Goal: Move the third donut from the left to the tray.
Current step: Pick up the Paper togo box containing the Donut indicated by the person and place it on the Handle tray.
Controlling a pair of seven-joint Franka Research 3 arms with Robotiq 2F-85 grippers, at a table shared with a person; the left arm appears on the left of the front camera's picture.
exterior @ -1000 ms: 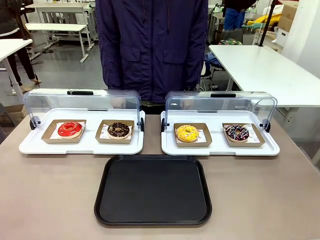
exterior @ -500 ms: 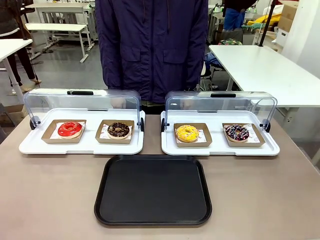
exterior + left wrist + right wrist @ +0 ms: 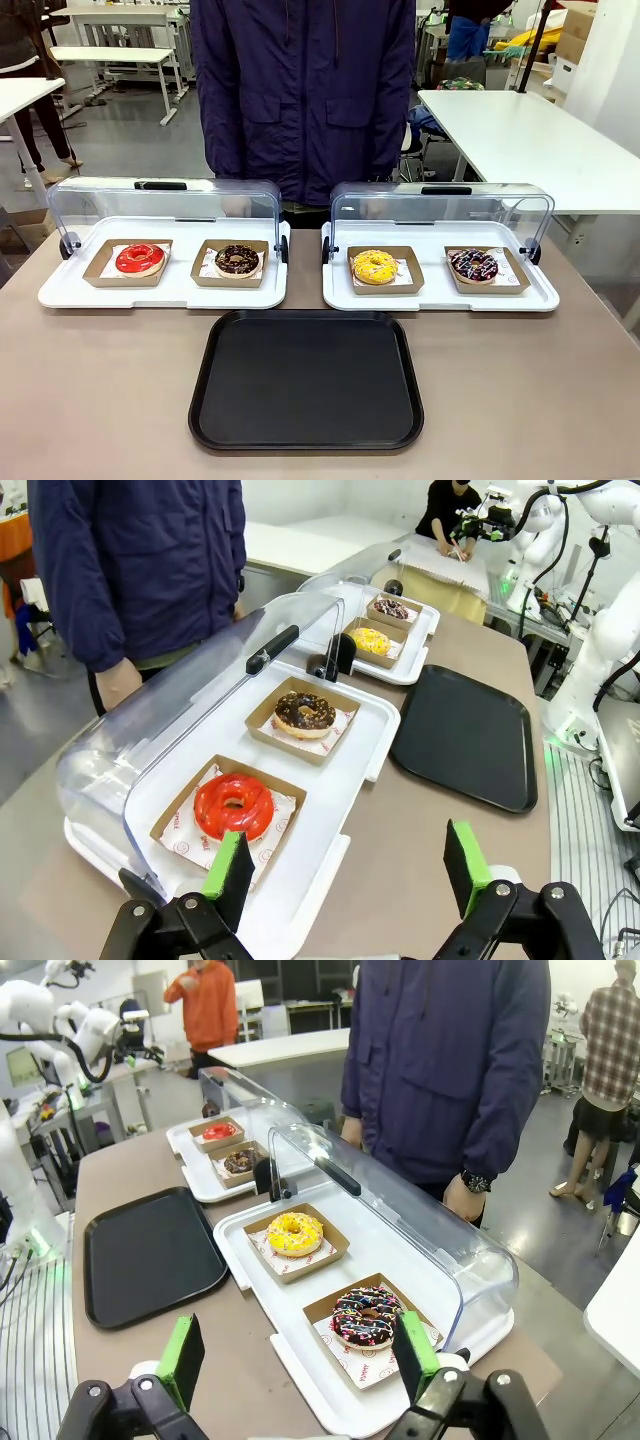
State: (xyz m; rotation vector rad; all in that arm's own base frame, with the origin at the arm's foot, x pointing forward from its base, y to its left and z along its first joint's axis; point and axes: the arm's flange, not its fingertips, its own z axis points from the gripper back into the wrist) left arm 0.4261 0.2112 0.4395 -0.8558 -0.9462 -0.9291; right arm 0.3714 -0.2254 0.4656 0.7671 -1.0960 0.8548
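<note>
The third donut from the left (image 3: 374, 266) has yellow icing and sits in a brown cardboard holder on the right white display tray; it also shows in the left wrist view (image 3: 371, 640) and the right wrist view (image 3: 294, 1233). The black tray (image 3: 306, 379) lies empty at the front middle of the table, seen too as the tray (image 3: 467, 732) and the tray (image 3: 148, 1253). My left gripper (image 3: 346, 875) stands open high above the table's left end. My right gripper (image 3: 298, 1355) stands open above the right end, short of the sprinkled chocolate donut (image 3: 366, 1316).
A red donut (image 3: 139, 258) and a chocolate donut (image 3: 237, 260) sit on the left white display tray (image 3: 160, 292). Both clear lids (image 3: 440, 207) are swung back. A person in a dark blue jacket (image 3: 305, 90) stands at the far side, with hands behind the lids.
</note>
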